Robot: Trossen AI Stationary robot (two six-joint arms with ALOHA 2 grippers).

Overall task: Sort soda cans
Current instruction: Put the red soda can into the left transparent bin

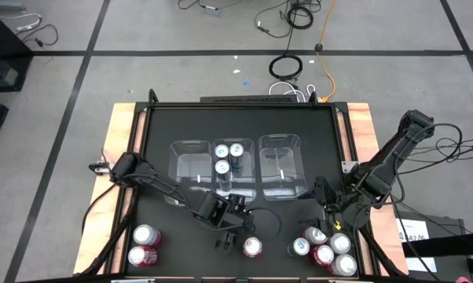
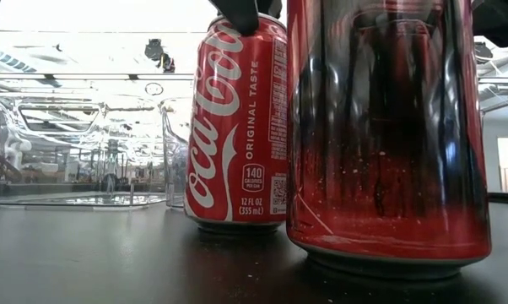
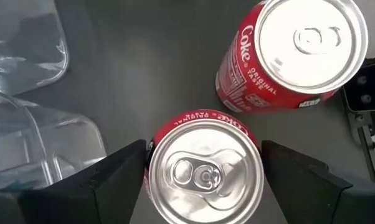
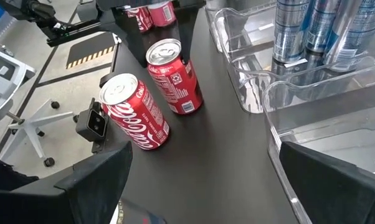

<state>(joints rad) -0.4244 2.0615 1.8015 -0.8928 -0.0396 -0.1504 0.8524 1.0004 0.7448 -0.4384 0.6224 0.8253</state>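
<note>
The left hand (image 1: 231,222) sat at the lower middle of the overhead picture, on the black bench (image 1: 162,130). Its two dark fingers (image 3: 122,171) pressed against opposite sides of a red Coca-Cola can with a silver pull-tab top (image 3: 203,171), so it was closed on that can. In the level view the same can stood upright with its base on the bench, and the hand's dark tip covered its rim at the top edge of the frame.

A second red Coca-Cola can (image 1: 252,247) stood just beside it, lower and to the right in the overhead picture. It filled the right half of the level view.

The right hand (image 1: 323,195) hung to the right of centre in the overhead picture. Its fingers were spread wide with nothing between them.

Three clear rectangular plastic bins (image 1: 191,161) stood side by side in the middle of the overhead frame. The middle one held three upright blue-and-silver cans (image 1: 229,156).

Two more red-bodied cans (image 1: 142,244) stood together at the lower left of the overhead frame. A cluster of five mixed red and blue cans (image 1: 324,250) stood at the lower right, below the right hand.
</note>
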